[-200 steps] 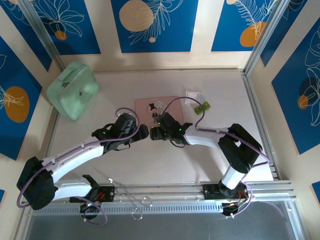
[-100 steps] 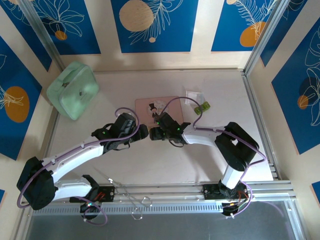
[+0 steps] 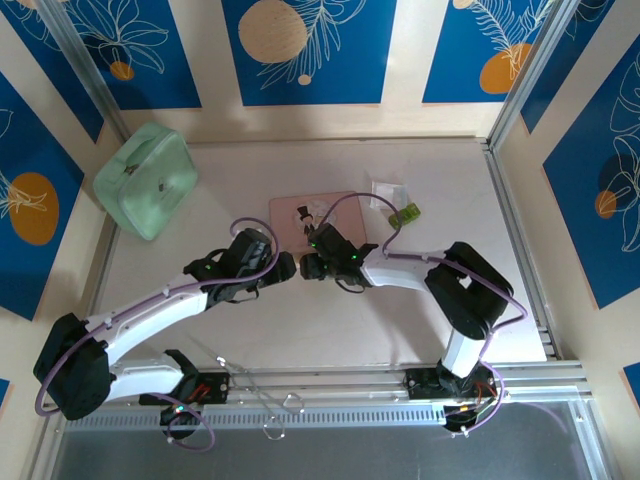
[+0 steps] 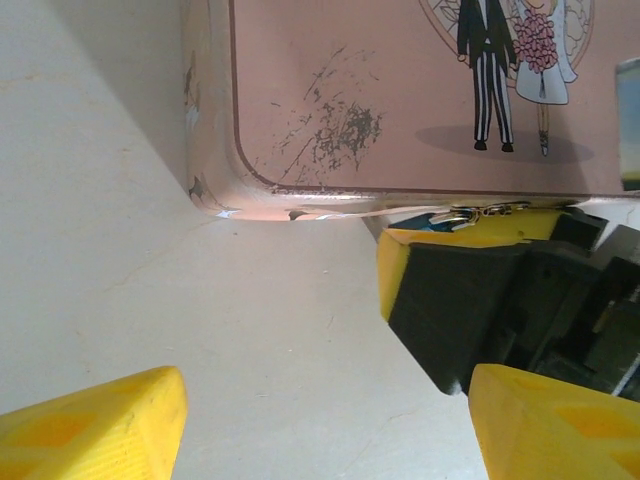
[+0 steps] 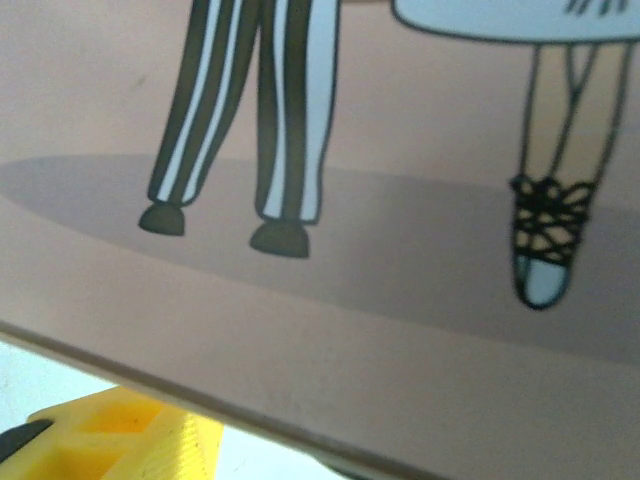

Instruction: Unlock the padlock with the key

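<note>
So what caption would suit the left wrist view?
Open left gripper facing a scratched pink tin box with a wedding couple, the right gripper at its front edge.

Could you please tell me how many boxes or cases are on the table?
2. A mint-green case sits at the far left corner, and a pink tin box lies in the middle of the table. Something smaller could be hidden from the overhead camera.

top: overhead, whole table [image 3: 330, 320] | left wrist: low, near pink tin [image 4: 400, 100] edge | right wrist: very close, probably same tin
</note>
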Motion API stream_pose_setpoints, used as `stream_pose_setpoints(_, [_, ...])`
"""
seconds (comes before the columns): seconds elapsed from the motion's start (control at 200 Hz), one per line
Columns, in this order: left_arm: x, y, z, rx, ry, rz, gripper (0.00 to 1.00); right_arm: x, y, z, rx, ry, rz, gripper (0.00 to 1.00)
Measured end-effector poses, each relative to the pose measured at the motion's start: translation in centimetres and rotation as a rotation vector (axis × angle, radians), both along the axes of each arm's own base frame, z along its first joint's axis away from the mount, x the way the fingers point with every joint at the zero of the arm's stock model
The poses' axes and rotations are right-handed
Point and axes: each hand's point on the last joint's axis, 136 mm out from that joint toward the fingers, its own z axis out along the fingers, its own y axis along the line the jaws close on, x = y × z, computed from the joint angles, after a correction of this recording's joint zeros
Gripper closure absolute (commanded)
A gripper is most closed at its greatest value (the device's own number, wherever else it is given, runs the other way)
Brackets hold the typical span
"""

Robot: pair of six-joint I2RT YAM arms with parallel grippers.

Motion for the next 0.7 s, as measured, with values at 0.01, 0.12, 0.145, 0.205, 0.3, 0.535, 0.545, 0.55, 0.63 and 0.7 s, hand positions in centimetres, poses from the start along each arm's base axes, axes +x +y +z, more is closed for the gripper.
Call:
stream_pose_setpoints(0.01, [0.00,-0.01,0.00,0.000,0.000,0.000,0.25,0.02,0.02,0.01,0.000,0.000,0.000,0.44])
stream_pose_setpoints(0.12, [0.05,-0.06,0.05,-0.003,-0.003,0.000,0.25,0.21,0.06,-0.35,-0.009,0.008,-0.003,0.46])
stream_pose_setpoints(0.145, [0.05,-0.06,0.05,-0.003,-0.003,0.000,0.25,0.23,0.05,-0.45,-0.011,0.010,-0.004,0.47])
stream_pose_setpoints(0.205, [0.06,-0.07,0.06,-0.002,-0.005,-0.003,0.25,0.26,-0.02,-0.63,-0.015,0.014,-0.006,0.49])
stream_pose_setpoints(0.3, [0.06,-0.07,0.06,-0.002,-0.005,-0.003,0.26,0.25,-0.22,-0.75,-0.023,0.019,-0.012,0.51])
stream_pose_setpoints(0.535, [-0.02,0.00,-0.23,0.000,-0.002,-0.003,0.26,0.48,-0.56,-0.68,-0.028,0.027,-0.035,0.53])
stream_pose_setpoints(0.545, [-0.03,0.01,-0.26,0.000,-0.002,-0.003,0.26,0.51,-0.58,-0.69,-0.028,0.027,-0.036,0.53])
stream_pose_setpoints(0.55, [-0.04,0.02,-0.27,0.001,-0.002,-0.003,0.26,0.50,-0.58,-0.69,-0.028,0.028,-0.036,0.53])
stream_pose_setpoints(0.63, [-0.17,0.13,-0.57,0.005,0.004,-0.003,0.26,0.57,-0.79,-0.71,-0.033,0.033,-0.044,0.54])
stream_pose_setpoints(0.7, [-0.26,0.22,-0.79,0.009,0.008,-0.003,0.26,0.68,-0.84,-0.74,-0.036,0.037,-0.050,0.55])
